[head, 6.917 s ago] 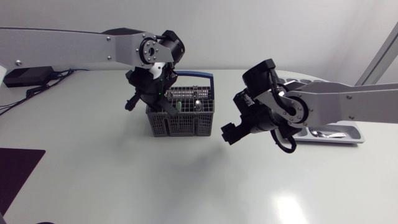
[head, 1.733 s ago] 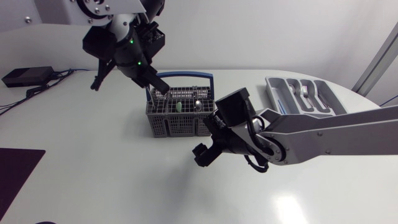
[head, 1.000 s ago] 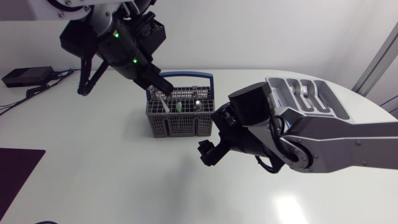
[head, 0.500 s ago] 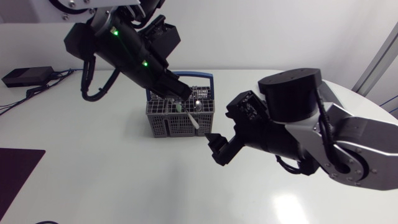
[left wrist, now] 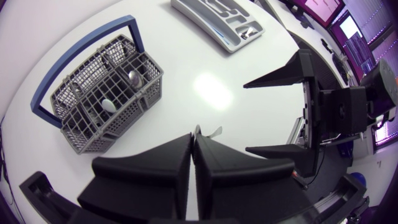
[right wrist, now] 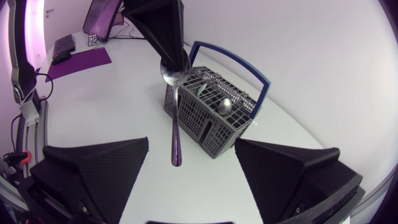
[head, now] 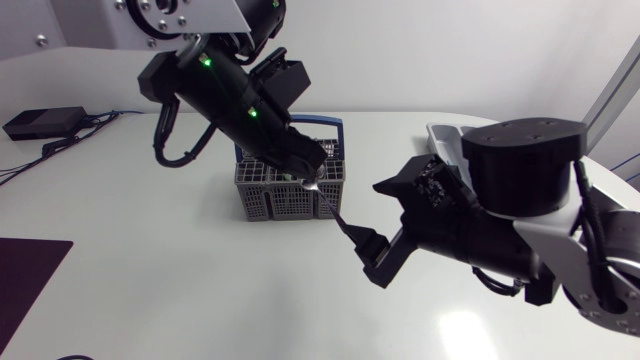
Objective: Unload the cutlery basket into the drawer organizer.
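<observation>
My left gripper (head: pixel 306 168) is shut on the bowl of a metal spoon (head: pixel 330 203), held in the air just in front of the grey cutlery basket (head: pixel 288 193) with its blue handle. The spoon (right wrist: pixel 175 112) hangs handle-down from the left gripper (right wrist: pixel 172 55). Its handle tip sits between the wide-open fingers of my right gripper (right wrist: pixel 193 171), touching neither. From the left wrist, the shut left gripper (left wrist: pixel 194 138) faces the open right gripper (left wrist: pixel 247 117). Other spoons stand in the basket (left wrist: pixel 74 118). The grey drawer organizer (left wrist: pixel 214 18) lies to the right of it.
A black box (head: pixel 40 122) with cables sits at the table's far left. A dark purple mat (head: pixel 25 270) lies at the near left edge. My right arm covers most of the organizer (head: pixel 440 133) in the head view.
My left gripper lifted the spoon out of the basket and carried it right and back toward me. My right gripper moved back toward me and came up under the spoon's handle.
</observation>
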`<state>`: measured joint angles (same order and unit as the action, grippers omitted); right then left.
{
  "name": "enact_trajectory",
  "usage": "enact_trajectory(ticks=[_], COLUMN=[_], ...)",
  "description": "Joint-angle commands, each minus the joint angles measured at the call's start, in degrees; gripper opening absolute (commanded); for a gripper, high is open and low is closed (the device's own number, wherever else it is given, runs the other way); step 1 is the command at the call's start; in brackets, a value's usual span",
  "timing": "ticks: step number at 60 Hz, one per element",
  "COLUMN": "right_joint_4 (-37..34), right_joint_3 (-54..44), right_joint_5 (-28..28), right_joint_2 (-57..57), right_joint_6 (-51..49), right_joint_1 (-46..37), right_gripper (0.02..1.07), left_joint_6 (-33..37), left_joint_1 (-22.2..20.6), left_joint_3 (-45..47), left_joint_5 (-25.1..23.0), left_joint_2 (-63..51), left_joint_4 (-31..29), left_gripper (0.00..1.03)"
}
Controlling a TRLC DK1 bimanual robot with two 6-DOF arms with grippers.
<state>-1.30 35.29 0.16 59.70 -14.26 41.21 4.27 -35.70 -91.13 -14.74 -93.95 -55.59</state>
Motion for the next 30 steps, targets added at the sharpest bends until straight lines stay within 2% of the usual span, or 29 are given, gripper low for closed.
enact_trajectory(ticks=[1, 15, 30], right_joint_4=[0.33, 3.15, 7.1], right_joint_3=[-2.33, -3.56, -2.42], right_joint_5=[0.8, 2.3, 2.65], right_joint_2=[-1.08, -0.64, 4.72], right_joint_6=[-1.65, -2.09, -2.61], right_joint_1=[0.27, 0.45, 0.62], right_gripper=[1.02, 1.02, 0.93], left_joint_6=[-1.11, -1.11, -1.11], left_joint_1=[0.37, -0.6, -1.56], left_joint_3=[-1.59, -1.42, -1.94], left_joint_5=[-2.22, -4.77, -6.7], left_joint_2=[-1.67, -3.17, -5.19], left_joint_4=[0.22, 2.51, 2.95], left_gripper=[0.04, 0.04, 0.04])
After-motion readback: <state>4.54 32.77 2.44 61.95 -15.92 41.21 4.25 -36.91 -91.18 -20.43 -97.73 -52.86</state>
